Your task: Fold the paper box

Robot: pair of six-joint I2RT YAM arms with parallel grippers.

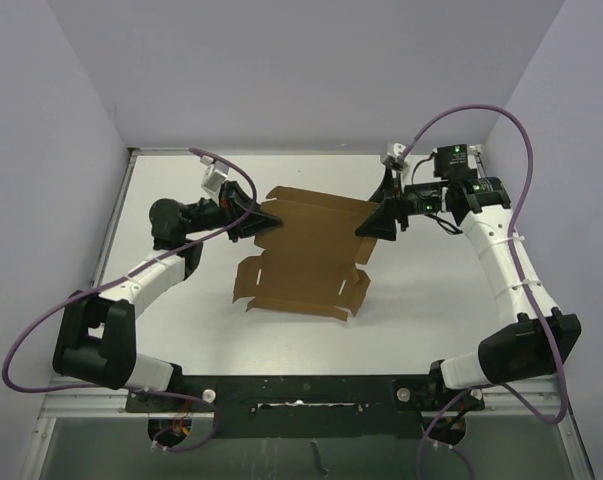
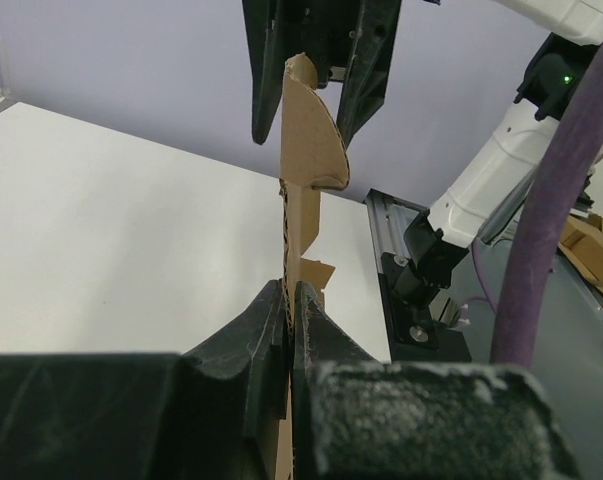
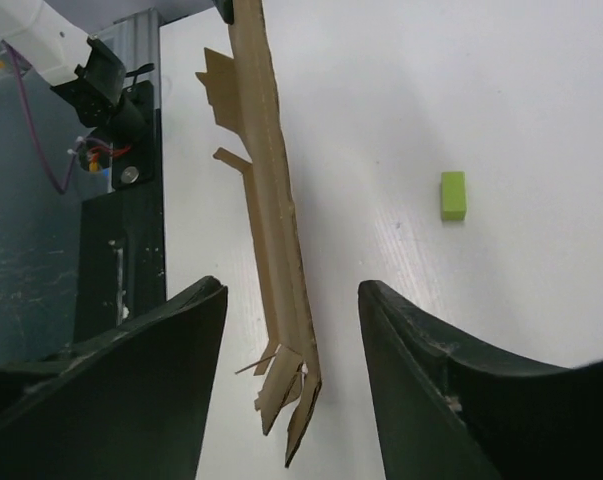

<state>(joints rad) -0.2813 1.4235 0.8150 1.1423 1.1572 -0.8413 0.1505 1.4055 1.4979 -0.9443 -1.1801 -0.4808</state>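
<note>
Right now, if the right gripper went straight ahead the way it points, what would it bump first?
Probably the paper box. Its thin edge sits untouched between the open jaws of the right gripper, so going straight would push that cardboard deeper in. The depth is hard to judge.

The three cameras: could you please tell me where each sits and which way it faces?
Top external: above and behind the robot, looking down on table, both arms, paper box.
Left wrist: looks along the box toward the right arm; left end effector shut on it.
Right wrist: looks back along the box; right end effector open astride it.
Shared: both wrists see the box edge-on.
</note>
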